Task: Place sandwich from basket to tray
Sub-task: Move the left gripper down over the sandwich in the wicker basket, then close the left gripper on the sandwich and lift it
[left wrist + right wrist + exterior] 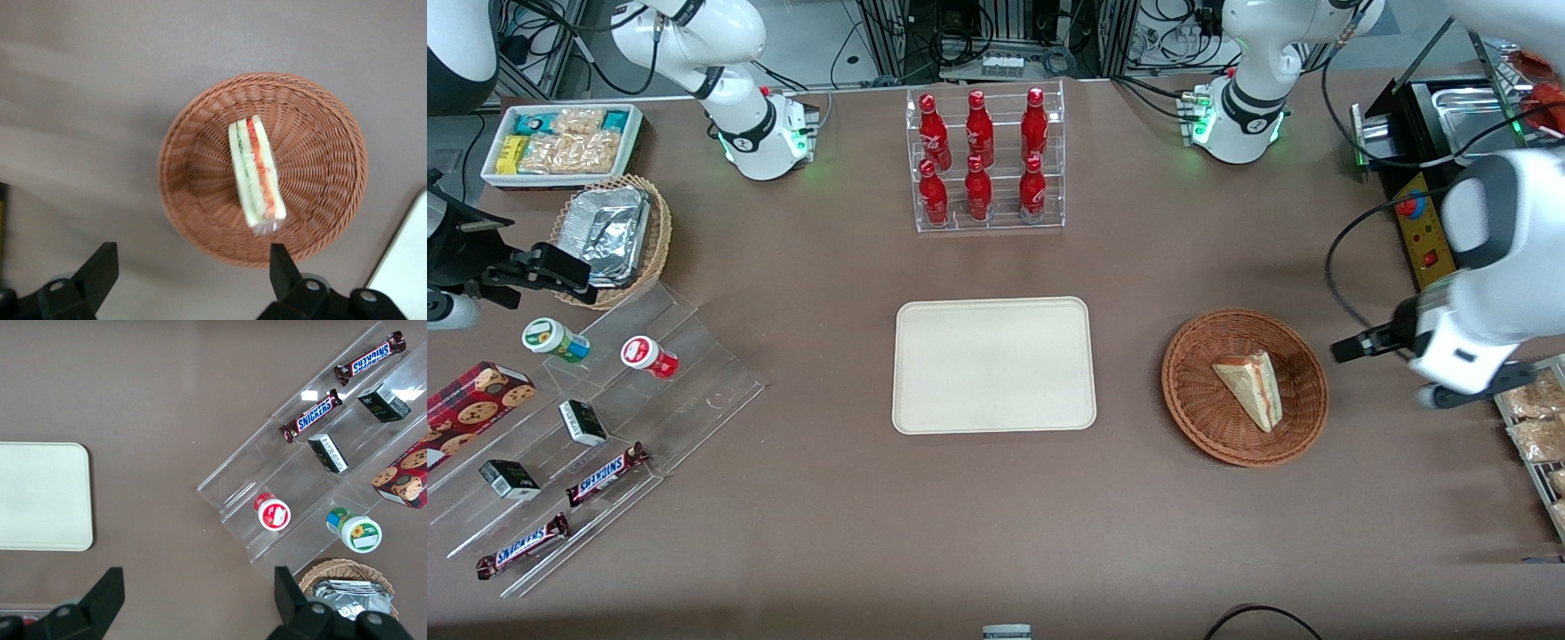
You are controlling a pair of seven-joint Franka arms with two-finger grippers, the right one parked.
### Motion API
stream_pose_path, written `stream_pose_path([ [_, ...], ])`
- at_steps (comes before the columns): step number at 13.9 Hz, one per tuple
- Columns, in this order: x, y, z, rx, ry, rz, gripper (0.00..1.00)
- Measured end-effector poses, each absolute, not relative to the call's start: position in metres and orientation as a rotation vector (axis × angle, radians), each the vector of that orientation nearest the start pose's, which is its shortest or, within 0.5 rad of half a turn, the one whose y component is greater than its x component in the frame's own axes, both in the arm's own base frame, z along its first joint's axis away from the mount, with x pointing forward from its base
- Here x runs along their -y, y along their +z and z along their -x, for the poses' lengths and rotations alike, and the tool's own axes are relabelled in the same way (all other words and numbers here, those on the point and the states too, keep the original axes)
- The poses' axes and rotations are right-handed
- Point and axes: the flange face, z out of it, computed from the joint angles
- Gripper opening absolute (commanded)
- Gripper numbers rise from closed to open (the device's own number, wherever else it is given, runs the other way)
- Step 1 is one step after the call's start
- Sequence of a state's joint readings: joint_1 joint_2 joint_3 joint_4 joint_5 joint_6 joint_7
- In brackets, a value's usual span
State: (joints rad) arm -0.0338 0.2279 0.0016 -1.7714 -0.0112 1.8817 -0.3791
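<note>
The sandwich (1249, 387) (257, 177), a clear-wrapped wedge of pale bread with red and green filling, lies in the round reddish-brown basket (1183, 391) (193, 153). The cream-white tray (993, 364) (407, 267) (40, 493) lies flat beside the basket, toward the parked arm's end, with nothing on it. My left gripper (1356, 347) (192, 252) hovers above the table just outside the basket's rim, toward the working arm's end. It is open wide, with nothing between its black fingers (100, 263).
A clear rack of red bottles (984, 160) stands farther from the front camera than the tray. A black appliance (1440, 133) and a rack of packets (1534, 427) sit at the working arm's end. A stepped acrylic stand of snacks (596, 418), a tan foil basket (609, 236) and a white snack box (560, 142) sit toward the parked arm's end.
</note>
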Motion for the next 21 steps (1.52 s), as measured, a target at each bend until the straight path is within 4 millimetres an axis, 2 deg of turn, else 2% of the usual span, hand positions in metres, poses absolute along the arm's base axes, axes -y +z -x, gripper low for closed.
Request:
stream_pose_path([
  [3,0.049,0.38,-0.601,0.761,0.154,3.02,1.0],
  [5,0.068,0.364,-0.597,0.85,0.16,2.987,1.0],
  [7,0.079,0.348,-0.595,0.909,0.141,2.97,1.0],
  [14,0.077,0.284,-0.572,0.985,0.029,2.98,1.0],
  [15,0.076,0.273,-0.568,0.987,0.014,2.984,0.93],
  [16,0.076,0.264,-0.565,0.989,0.003,2.987,0.61],
  [17,0.076,0.255,-0.563,0.989,0.004,2.987,0.24],
  [18,0.076,0.249,-0.562,0.988,0.009,2.985,0.01],
  [21,0.081,0.245,-0.563,0.977,0.004,2.991,0.0],
])
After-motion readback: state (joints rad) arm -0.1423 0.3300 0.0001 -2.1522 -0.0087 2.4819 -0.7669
